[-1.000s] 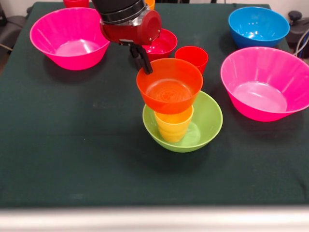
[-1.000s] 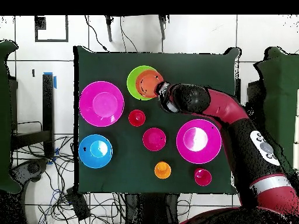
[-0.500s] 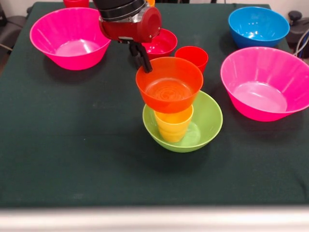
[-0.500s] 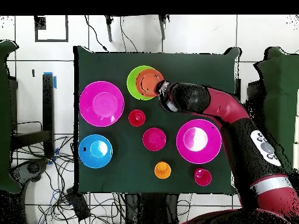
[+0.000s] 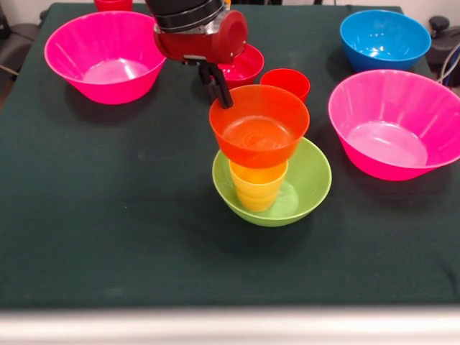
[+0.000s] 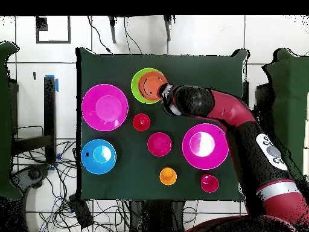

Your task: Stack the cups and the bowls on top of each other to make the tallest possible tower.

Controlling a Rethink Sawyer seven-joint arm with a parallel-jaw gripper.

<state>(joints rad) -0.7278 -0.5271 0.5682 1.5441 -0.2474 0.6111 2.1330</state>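
1. The tower (image 5: 269,180) stands near the middle of the surface (image 5: 108,215). Its base is a lime-green bowl (image 5: 309,183), a yellow cup (image 5: 257,188) stands upright inside it, and an orange bowl (image 5: 259,126) is held in the air above the cup.
2. The orange bowl hangs from the pincer a little off centre over the cup.
3. The pincer (image 5: 219,90) is clamped on the orange bowl's rim at the side toward the arm (image 6: 229,115), with 1 dark finger visible against the outside of the rim.
4. Just behind the tower are a red cup (image 5: 286,83) and a small crimson bowl (image 5: 241,66), which is partly hidden by the arm.
5. 2 large pink bowls lie on the surface: 1 beside the tower (image 5: 392,122) and 1 well apart at the other side (image 5: 104,54).
6. A blue bowl (image 5: 384,37) stands behind the nearer pink bowl.
7. In the overhead view an orange cup (image 6: 168,176) and another small red cup (image 6: 209,182) stand near the edge of the surface, well apart from the tower.
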